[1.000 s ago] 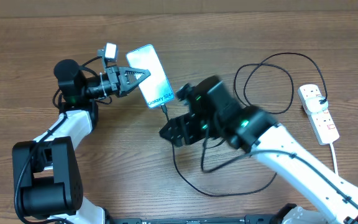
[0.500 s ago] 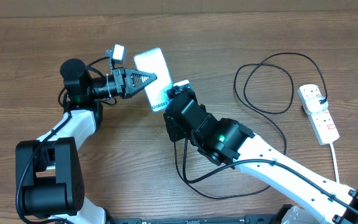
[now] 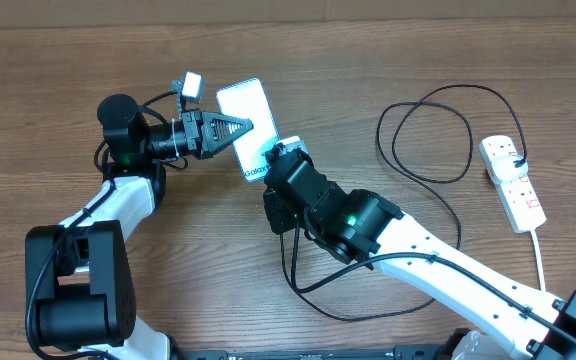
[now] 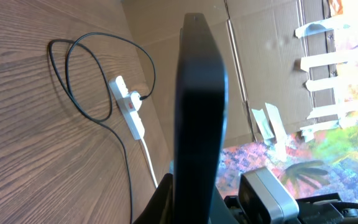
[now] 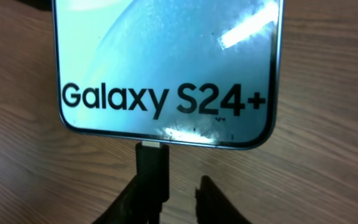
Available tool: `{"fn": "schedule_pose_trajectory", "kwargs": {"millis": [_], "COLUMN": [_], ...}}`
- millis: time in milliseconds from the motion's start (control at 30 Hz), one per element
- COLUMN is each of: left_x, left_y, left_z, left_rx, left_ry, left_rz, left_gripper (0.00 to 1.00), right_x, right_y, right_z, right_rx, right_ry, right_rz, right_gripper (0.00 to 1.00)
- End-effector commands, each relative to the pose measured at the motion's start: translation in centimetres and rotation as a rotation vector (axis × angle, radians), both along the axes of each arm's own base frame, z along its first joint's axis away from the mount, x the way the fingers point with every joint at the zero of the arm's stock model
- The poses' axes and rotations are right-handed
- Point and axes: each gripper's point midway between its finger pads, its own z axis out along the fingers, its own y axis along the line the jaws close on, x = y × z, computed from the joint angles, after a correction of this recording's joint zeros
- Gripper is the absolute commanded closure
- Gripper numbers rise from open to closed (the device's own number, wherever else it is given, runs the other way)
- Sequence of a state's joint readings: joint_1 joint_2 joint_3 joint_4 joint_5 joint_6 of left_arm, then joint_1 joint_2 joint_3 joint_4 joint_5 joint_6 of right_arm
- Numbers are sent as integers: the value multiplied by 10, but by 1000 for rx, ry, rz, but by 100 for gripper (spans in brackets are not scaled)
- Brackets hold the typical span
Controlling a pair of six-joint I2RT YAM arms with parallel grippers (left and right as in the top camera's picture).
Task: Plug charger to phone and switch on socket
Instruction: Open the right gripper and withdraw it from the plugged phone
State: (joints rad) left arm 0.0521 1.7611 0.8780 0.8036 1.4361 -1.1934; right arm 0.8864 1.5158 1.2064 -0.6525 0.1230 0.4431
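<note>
**Right claw (image 5: 178,193) closes in at the phone's (image 5: 166,56) port end**

A second ago my right arm sat below and to the right of the phone with its claw wide. Now it has swung in over the phone's lower end and the claw has narrowed. Its fingers are apart: the tip (image 5: 152,163) of the charger (image 3: 379,135) lies against one finger, and bare surface (image 5: 328,155) shows between the tip and the other finger, so nothing is clamped yet. The tip touches the phone's bottom edge at the port, but I can't tell whether it is fully seated. My left claw (image 3: 240,126) is clamped on the phone's side, and the phone has shifted slightly right. I judge we're mid plug-in, and next I should grip the tip and press it home. The socket (image 3: 513,182) lies well apart at the far right, its switch not yet reached.
</note>
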Motion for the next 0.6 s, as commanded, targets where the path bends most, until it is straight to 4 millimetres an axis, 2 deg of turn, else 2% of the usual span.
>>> {"fn": "schedule_pose_trajectory", "kwargs": {"millis": [0,167,333,467,567], "left_x": [-3,-9,-23,-24,-26], "left_y": [-1,-2,-3,-5,-10], "left_z": [13,13,14,14,14], "left_rx": [5,6,5,6,5], "left_ry": [-66,-93,-142,-149,-150], "left_rz": [-25,-61,-147,-151,-165], "left_gripper": [96,96,96,96,96], "right_x": [0,7,14,18,19], "right_y": [7,10,18,23,22], "right_z": [7,13,27,42,43], "right_rx": [28,49,86,111,109], "right_ry": [2,-31,-78,-103,-103], "right_rz": [2,-7,1,2,0], "right_gripper": [81,96,96,96,96]}}
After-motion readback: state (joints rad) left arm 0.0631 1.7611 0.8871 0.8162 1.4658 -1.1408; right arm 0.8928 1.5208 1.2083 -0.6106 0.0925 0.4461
